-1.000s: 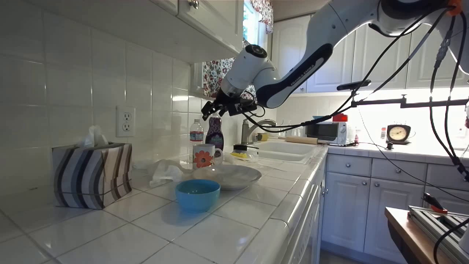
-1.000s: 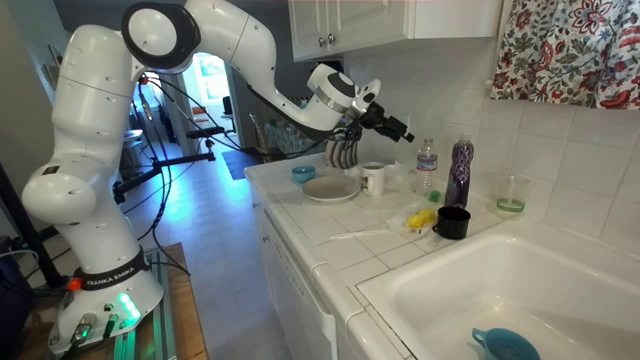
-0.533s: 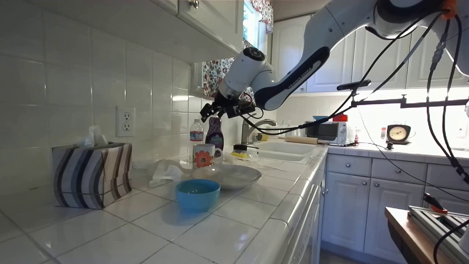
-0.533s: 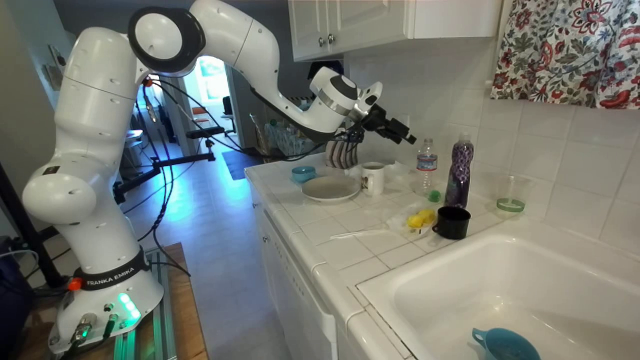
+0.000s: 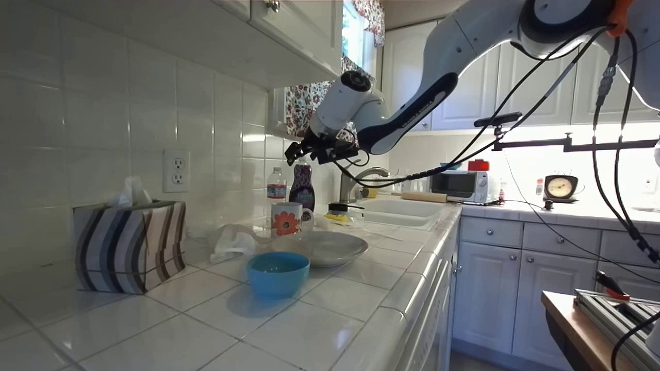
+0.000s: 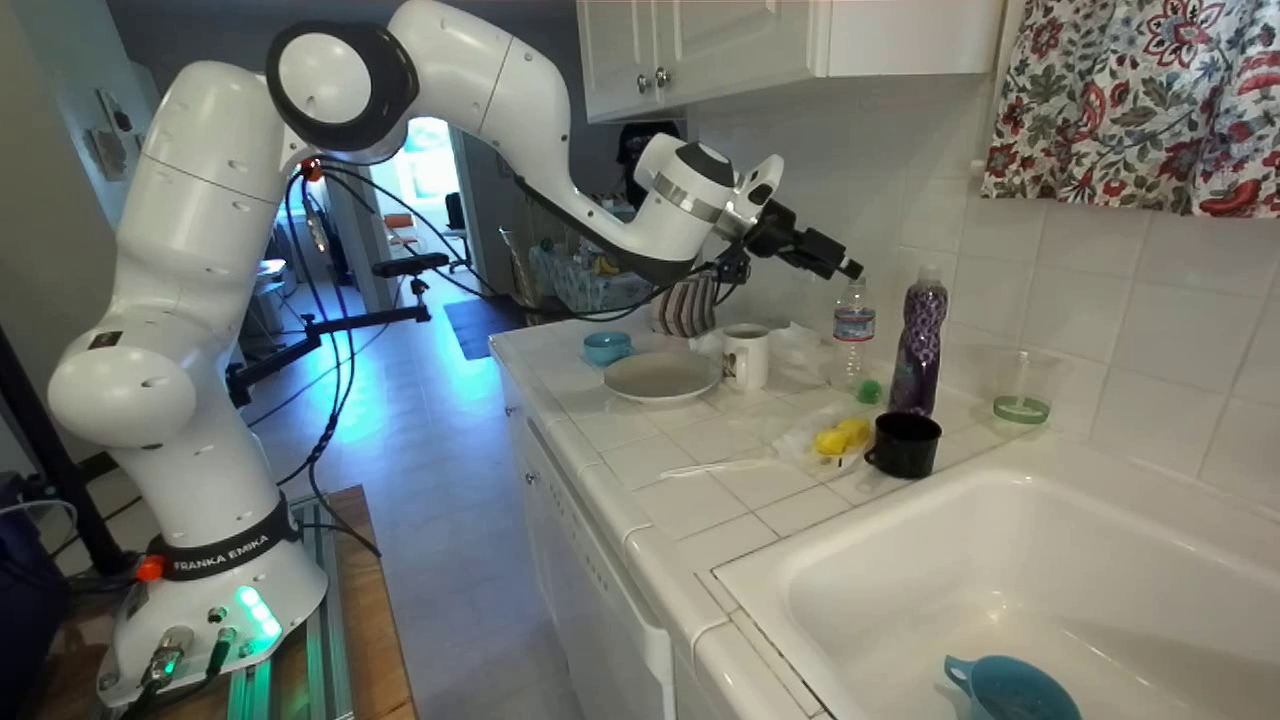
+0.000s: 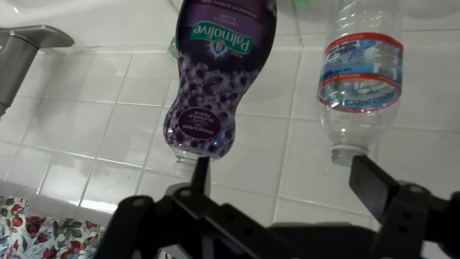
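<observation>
In the wrist view my gripper stands wide open, nothing between its fingers. A purple Palmolive bottle appears upside down at the left, its clear cap partly covered by the left finger. On the right is a clear water bottle with a red and blue label; the right finger overlaps the edge of its cap. Both bottles stand upright on the counter in an exterior view, where the gripper hangs just above the water bottle. The Palmolive bottle is farther right. I cannot tell whether anything touches.
A white mug, plate and blue bowl sit nearby, as does a striped tissue box. A black cup and yellow item are by the sink. A cabinet overhangs the counter.
My arm has leaned farther out over the counter; the gripper has shifted right in an exterior view, over the water bottle's top. It has stayed open. The objects have not moved.
</observation>
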Robot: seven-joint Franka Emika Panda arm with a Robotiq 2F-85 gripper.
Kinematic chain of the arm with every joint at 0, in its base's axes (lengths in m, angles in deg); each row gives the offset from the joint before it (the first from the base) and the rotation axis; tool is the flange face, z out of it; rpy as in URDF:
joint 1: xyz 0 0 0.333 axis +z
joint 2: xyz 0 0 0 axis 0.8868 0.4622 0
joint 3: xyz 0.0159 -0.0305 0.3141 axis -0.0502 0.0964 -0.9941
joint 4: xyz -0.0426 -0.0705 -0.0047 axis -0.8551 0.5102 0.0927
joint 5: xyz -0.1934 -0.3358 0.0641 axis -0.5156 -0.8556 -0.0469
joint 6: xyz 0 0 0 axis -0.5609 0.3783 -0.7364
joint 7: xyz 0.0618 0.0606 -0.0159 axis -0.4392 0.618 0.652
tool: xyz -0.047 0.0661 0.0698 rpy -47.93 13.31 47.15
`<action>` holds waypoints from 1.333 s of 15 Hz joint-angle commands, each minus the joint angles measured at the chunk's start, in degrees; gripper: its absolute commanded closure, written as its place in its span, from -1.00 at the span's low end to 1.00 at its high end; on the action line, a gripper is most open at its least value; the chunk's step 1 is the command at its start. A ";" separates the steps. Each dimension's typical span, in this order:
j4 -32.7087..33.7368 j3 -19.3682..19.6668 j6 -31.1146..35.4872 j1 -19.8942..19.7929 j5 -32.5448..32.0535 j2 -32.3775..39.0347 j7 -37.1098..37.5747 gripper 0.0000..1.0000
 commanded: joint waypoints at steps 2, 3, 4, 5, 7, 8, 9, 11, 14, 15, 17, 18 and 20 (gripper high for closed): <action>7.20 3.06 1.06 1.64 -4.65 4.90 7.17 -1.00; 8.27 3.34 0.77 2.00 -4.62 5.67 9.34 -1.00; 9.27 3.76 0.27 2.60 -4.66 6.33 11.37 -1.00; 10.24 4.06 0.37 2.97 -4.54 7.05 13.13 -1.00; 11.56 4.86 0.07 3.90 -4.27 8.05 17.13 -1.00; 12.07 5.16 0.10 4.18 -3.92 8.52 18.90 -1.00; 12.42 5.49 -0.01 4.50 -3.70 8.94 20.48 -1.00; 12.96 5.95 0.17 4.93 -3.66 9.68 22.67 -1.00; 13.89 6.29 0.83 5.20 -3.87 10.87 23.85 -1.00; 14.10 6.47 0.67 5.41 -3.94 11.14 24.02 -1.00; 14.62 6.56 0.75 5.52 -3.93 11.72 23.32 -1.00; 15.02 6.61 0.73 5.56 -3.90 12.04 23.29 -1.00; 15.85 6.53 0.75 5.44 -3.59 12.74 22.73 -1.00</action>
